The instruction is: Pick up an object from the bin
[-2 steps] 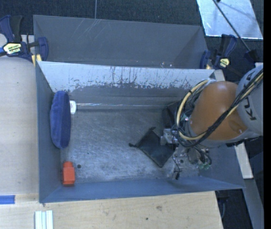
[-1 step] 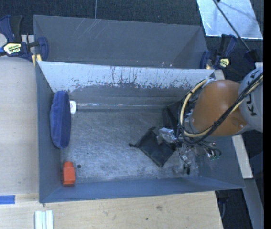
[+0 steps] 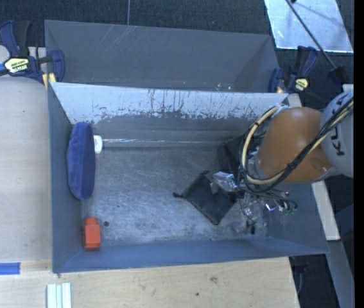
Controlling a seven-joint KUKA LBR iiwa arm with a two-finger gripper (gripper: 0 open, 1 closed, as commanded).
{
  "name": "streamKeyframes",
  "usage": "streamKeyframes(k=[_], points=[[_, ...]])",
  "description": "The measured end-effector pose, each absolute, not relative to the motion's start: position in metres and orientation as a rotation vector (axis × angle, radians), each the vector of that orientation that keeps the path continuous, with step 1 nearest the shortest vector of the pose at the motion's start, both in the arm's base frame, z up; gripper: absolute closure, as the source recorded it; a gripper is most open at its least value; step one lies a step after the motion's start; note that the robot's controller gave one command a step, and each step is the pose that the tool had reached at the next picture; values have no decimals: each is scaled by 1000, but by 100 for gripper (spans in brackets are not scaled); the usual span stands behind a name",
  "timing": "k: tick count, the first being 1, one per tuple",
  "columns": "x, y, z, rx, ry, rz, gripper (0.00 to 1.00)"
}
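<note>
My gripper (image 3: 251, 218) hangs low over the right part of the bin floor, under the arm's orange cover. Just to its left lies a flat black angular piece (image 3: 206, 197), with one thin corner pointing left; its right edge reaches under the gripper's body. Whether the gripper touches the piece is hidden.
A long dark blue padded thing (image 3: 81, 160) with a small white end (image 3: 97, 144) lies along the left wall. A small orange-red block (image 3: 92, 233) sits in the front left corner. The arm and its cables cover the bin's right end.
</note>
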State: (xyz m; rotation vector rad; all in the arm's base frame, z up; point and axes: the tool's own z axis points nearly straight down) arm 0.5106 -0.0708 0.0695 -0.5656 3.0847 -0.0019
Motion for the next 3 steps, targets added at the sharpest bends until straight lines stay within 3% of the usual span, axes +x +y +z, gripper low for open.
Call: streamKeyframes(k=[1, 2, 3], points=[[511, -71, 70, -566, 3083, -2, 100], [512, -71, 78, -565, 3084, -3, 100], [515, -71, 187, -560, 3080, -6, 100]])
